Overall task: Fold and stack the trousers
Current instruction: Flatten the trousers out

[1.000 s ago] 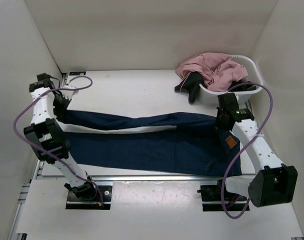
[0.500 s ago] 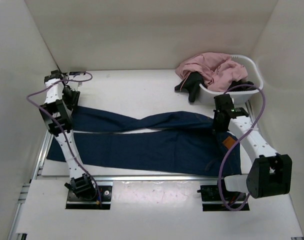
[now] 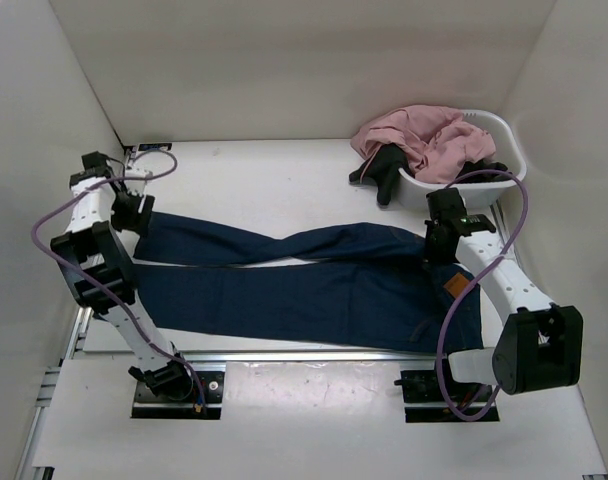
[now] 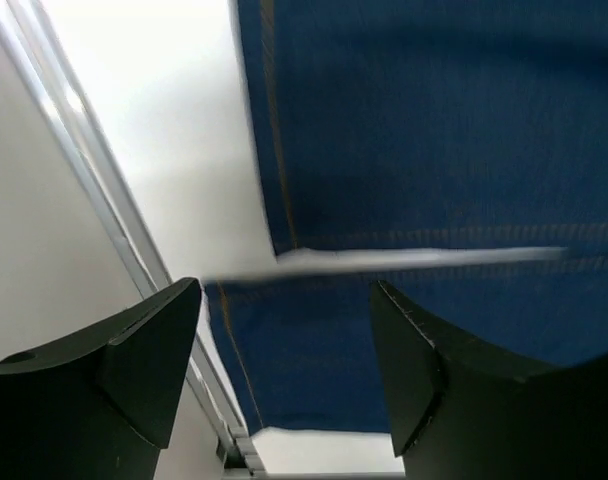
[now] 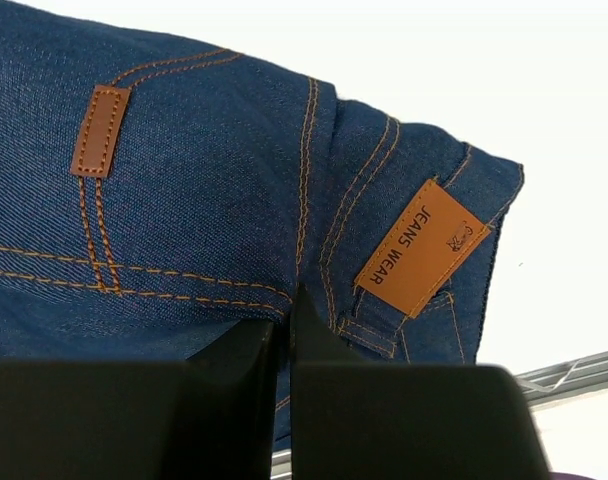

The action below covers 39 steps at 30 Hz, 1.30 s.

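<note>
Counter: white, walled on three sides.
Jeans: laid flat across the near half, waist right, legs left and side by side, so a fold can be made.
Right claw: pressed together at the waist beside the patch, likely to anchor it; a pinch cannot be confirmed.
Left claw: spread above the hems, nothing held.
Basket: far right, holding a pink garment, kept apart from the work.

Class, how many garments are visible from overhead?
3: jeans spread on the table, a pink garment in the basket, a black garment over its rim; others may lie hidden.
</note>
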Each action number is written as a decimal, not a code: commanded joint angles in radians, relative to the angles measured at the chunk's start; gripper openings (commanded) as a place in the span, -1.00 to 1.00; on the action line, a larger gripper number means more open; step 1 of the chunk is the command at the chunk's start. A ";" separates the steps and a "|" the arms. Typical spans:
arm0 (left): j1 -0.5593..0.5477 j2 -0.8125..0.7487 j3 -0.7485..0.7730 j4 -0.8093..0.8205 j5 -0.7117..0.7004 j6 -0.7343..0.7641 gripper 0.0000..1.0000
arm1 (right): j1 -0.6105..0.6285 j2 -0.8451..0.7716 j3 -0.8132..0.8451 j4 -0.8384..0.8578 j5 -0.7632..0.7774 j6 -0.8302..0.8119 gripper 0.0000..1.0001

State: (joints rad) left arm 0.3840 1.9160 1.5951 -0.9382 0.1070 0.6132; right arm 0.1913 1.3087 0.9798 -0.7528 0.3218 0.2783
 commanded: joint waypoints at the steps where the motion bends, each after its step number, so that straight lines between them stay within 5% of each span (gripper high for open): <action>1: -0.020 -0.021 -0.154 0.027 -0.088 0.099 0.59 | 0.005 0.012 0.031 0.003 -0.020 -0.014 -1.00; 6: 0.035 0.021 -0.167 0.068 0.020 0.022 0.59 | 0.014 0.030 0.049 -0.006 -0.020 -0.014 -1.00; 17: 0.023 0.064 -0.205 0.216 -0.001 -0.061 0.64 | 0.014 0.021 0.020 -0.016 -0.020 -0.005 -1.00; 21: 0.004 0.084 -0.231 0.216 0.028 -0.050 0.25 | 0.014 0.012 0.020 -0.016 -0.010 -0.005 -1.00; 25: 0.004 0.118 -0.241 0.127 0.078 -0.029 -0.72 | 0.014 0.012 0.031 -0.025 -0.001 -0.005 -1.00; 30: 0.050 0.081 -0.196 0.027 0.116 -0.003 -0.72 | 0.014 0.012 0.101 -0.074 0.051 -0.014 -1.00; 39: 0.070 0.029 0.268 -0.319 -0.086 0.145 -0.72 | 0.004 -0.083 0.191 -0.139 0.116 -0.037 -1.00</action>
State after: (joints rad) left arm 0.4561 1.9896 1.7420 -1.1179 0.0933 0.6861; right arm 0.2043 1.2842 1.1614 -0.8654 0.3946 0.2718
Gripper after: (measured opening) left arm 0.181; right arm 0.021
